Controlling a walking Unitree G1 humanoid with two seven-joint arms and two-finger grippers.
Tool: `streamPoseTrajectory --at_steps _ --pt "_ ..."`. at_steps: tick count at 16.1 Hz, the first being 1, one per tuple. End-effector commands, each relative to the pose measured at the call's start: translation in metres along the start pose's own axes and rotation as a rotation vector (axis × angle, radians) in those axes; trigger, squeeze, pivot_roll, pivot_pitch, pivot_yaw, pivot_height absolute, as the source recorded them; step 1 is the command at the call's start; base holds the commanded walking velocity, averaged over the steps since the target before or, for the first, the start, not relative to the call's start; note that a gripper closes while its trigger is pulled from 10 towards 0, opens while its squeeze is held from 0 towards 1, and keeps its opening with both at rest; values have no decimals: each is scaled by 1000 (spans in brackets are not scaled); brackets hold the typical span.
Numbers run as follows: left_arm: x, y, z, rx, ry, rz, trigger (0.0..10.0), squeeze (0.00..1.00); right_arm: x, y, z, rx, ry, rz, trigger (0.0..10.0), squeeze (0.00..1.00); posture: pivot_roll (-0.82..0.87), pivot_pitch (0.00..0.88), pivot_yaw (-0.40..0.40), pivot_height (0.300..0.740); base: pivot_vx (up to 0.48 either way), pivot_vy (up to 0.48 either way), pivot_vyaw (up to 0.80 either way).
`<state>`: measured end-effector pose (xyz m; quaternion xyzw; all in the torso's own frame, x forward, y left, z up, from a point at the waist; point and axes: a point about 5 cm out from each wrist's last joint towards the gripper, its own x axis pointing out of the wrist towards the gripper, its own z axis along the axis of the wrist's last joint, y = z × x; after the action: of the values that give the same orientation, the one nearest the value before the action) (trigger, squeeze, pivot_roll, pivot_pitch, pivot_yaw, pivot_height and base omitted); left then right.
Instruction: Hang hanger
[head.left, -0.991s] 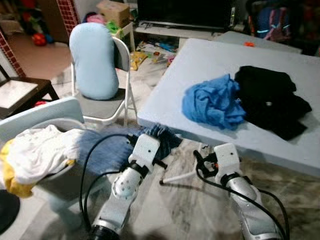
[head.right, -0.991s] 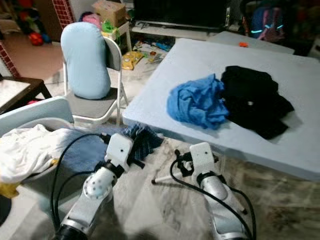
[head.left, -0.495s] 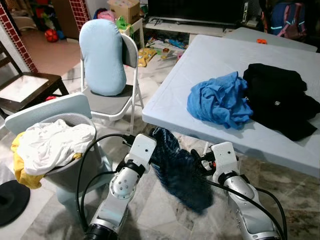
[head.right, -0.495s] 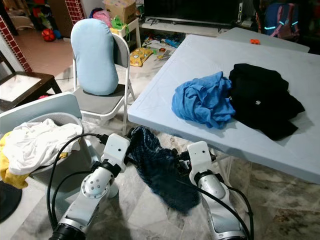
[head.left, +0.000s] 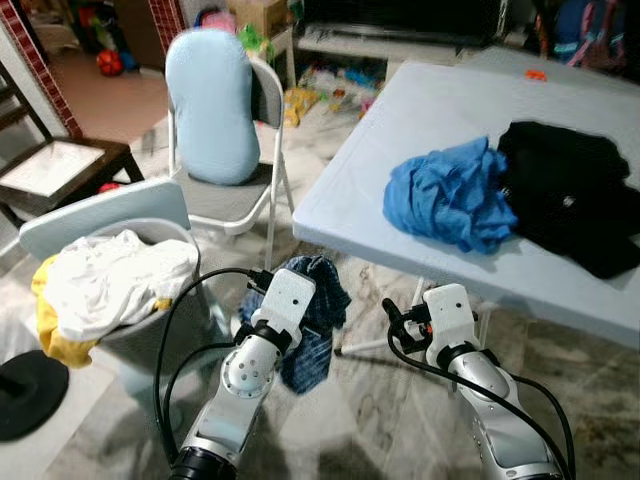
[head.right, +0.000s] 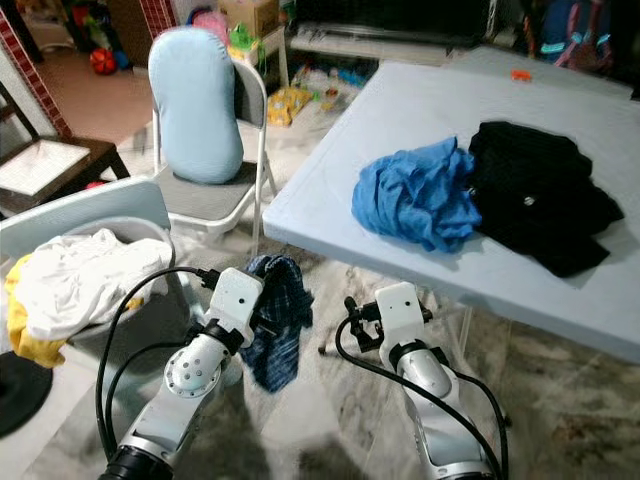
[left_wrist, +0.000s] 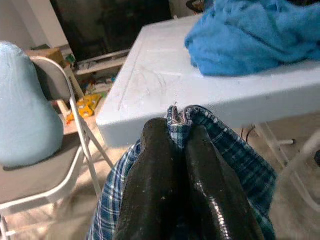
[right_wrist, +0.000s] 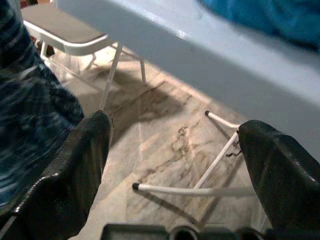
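A blue plaid garment (head.left: 312, 338) hangs in a bunch below the near edge of the pale blue table (head.left: 400, 130). My left gripper (left_wrist: 176, 131) is shut on a fold of that garment (left_wrist: 235, 155), just in front of the table's corner. My right gripper (right_wrist: 177, 150) stands open beside it to the right, low over the marble floor, with nothing between its fingers (right_wrist: 75, 170). The plaid cloth lies off to one side of it, apart from the fingers.
A crumpled blue cloth (head.left: 450, 195) and a black garment (head.left: 570, 190) lie on the table. A folding chair (head.left: 235, 205) with a light blue cushion (head.left: 210, 105) stands at the left. A grey laundry basket (head.left: 100, 205) with white and yellow clothes is near my left arm.
Half a second ago the plaid garment was swinging from the left gripper toward the right one. Now the right gripper is still empty, and the cloth hangs bunched from the left one. The camera has shifted slightly.
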<state>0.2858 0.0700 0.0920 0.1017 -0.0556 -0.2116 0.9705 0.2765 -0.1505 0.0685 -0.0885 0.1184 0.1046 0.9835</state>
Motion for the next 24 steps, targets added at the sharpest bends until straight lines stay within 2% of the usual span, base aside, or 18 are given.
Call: streamPoseTrajectory --at_steps 1,12,14,16,19,24 --pt "1 -1 -1 4 7 -12 10000 0 -1 1 -1 4 2 -1 10000 0 -108 67 33 740 -285 0 0" --pt "1 -4 -2 1 12 -26 10000 0 0 0 -2 -1 5 -3 10000 0 -107 66 30 740 -281 0 0" --pt "2 -4 -2 -3 8 -31 10000 0 0 0 -2 -1 8 -3 10000 0 -106 60 27 740 0 0 0" --pt "2 -6 0 -61 -9 -81 10000 0 1 -1 -1 -3 4 -3 10000 0 -108 57 23 740 0 0 0" --pt "0 -4 -1 -116 -1 -82 10000 0 1 -3 0 -3 0 -6 10000 0 -108 57 22 740 0 0 0" --pt "1 -2 0 -146 -10 -98 10000 0 1 -1 3 13 -25 8 10000 0 -108 53 22 740 0 0 0"
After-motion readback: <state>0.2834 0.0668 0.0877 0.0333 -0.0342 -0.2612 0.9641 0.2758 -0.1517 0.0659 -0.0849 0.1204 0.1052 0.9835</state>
